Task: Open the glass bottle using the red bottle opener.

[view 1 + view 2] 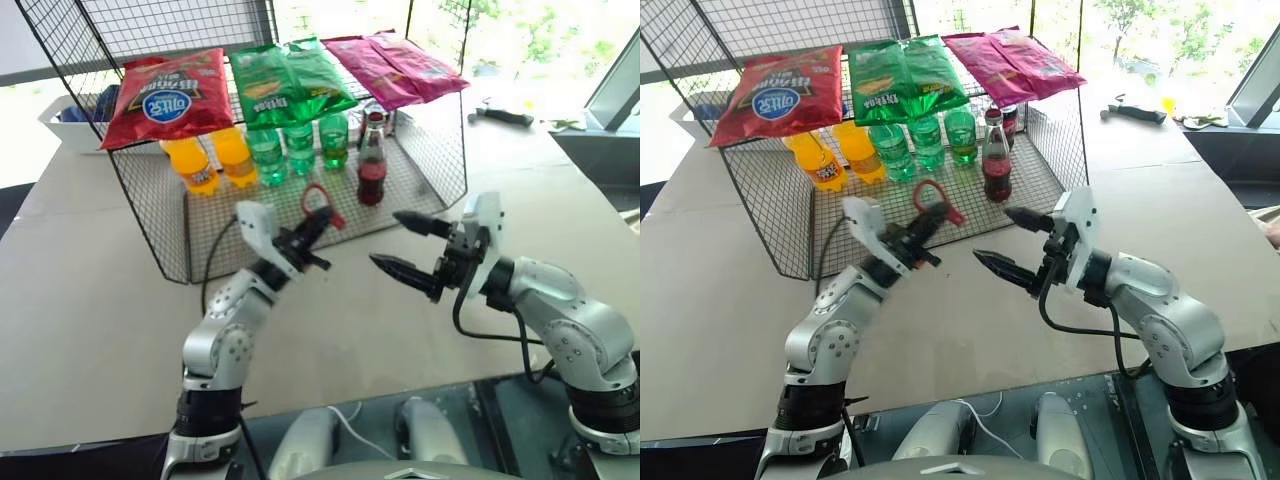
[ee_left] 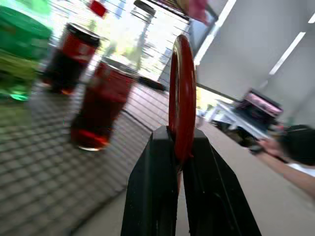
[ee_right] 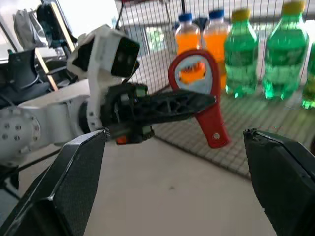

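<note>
The glass bottle (image 1: 372, 160) stands upright with its red cap on, on the wire shelf's floor near the front right. My left gripper (image 1: 315, 228) is shut on the red bottle opener (image 1: 318, 205), gripping it partway along. The ring head points up toward the shelf and the handle sticks out below, as the right wrist view shows (image 3: 211, 123). The opener hangs above the table, a short way in front of and left of the bottle. My right gripper (image 1: 385, 238) is open and holds nothing. It points left toward the opener, in front of the bottle.
The wire rack (image 1: 440, 150) holds orange bottles (image 1: 215, 160), green bottles (image 1: 300, 145) and a dark cola bottle behind the glass bottle. Chip bags (image 1: 285, 80) lie on its top. A black tool (image 1: 505, 116) lies at the back right. The brown table (image 1: 100, 320) extends on both sides.
</note>
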Available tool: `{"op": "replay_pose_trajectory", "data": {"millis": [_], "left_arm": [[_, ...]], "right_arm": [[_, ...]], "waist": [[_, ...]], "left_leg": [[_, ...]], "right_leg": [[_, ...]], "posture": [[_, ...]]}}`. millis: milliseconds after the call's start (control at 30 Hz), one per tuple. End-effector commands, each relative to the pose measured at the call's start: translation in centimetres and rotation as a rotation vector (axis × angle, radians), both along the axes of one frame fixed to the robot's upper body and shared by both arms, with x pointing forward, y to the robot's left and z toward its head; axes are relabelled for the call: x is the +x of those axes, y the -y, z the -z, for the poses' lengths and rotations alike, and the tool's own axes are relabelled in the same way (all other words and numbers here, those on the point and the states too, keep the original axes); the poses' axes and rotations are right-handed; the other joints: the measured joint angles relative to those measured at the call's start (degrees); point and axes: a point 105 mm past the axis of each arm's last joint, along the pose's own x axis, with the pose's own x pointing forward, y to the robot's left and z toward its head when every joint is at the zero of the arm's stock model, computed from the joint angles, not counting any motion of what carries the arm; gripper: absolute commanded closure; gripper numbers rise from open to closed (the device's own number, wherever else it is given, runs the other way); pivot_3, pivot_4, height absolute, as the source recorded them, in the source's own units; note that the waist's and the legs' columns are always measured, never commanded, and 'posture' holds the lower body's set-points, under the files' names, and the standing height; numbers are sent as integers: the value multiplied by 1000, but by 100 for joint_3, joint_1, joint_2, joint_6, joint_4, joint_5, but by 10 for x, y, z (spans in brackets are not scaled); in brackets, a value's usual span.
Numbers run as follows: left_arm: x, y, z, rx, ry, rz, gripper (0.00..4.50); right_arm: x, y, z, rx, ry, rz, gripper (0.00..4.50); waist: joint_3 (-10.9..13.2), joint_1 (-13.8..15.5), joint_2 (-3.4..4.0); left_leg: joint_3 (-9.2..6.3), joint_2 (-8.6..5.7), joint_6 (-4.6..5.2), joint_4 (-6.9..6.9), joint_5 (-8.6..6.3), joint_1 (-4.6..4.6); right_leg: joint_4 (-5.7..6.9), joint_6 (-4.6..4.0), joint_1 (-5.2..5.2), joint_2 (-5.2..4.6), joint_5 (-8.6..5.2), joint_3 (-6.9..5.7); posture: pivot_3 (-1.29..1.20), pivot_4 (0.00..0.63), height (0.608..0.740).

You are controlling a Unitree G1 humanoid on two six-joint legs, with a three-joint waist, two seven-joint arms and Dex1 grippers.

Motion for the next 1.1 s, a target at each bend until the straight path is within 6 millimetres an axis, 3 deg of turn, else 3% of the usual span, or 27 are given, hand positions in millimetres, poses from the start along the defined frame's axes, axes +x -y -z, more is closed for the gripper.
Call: {"op": "replay_pose_trajectory", "data": {"millis": [33,167,433,533,767,1100], "left_arm": [[-24,15,-14,-83,-4,230,4453],[-32,23,-13,-105,-51,374,4453],[-30,26,-8,-82,-58,454,4453],[-29,25,-7,-77,-52,453,4500],[-34,24,0,-57,-55,477,4500],[-34,24,2,-38,-36,499,4500]], "right_arm": [[-1,2,10,-114,-66,-16,0],[-7,0,18,-188,-176,-108,0],[-21,-7,3,-164,-321,-250,0],[-22,-8,0,-157,-339,-256,858],[-21,-10,-7,-126,-375,-261,4356],[-25,-10,-1,-148,-399,-264,4438]], "waist": [[0,-18,1],[2,-78,0],[2,-100,-1],[2,-97,-1],[2,-102,0],[2,-105,0]], "left_leg": [[0,0,0,0,0,0],[2,-1,1,1,0,3],[-2,1,1,0,0,1],[-5,1,1,-1,0,-2],[-3,2,1,-1,0,-2],[-3,3,2,-2,0,-2]], "right_leg": [[0,0,0,0,0,0],[2,0,3,3,0,-1],[-6,0,4,1,0,-2],[-12,0,4,-2,0,-5],[-10,0,3,-3,0,-3],[-11,0,3,-4,0,-2]], "posture": [[0,150,740],[0,150,740],[0,150,740],[0,150,740],[0,150,740],[0,150,740]]}}
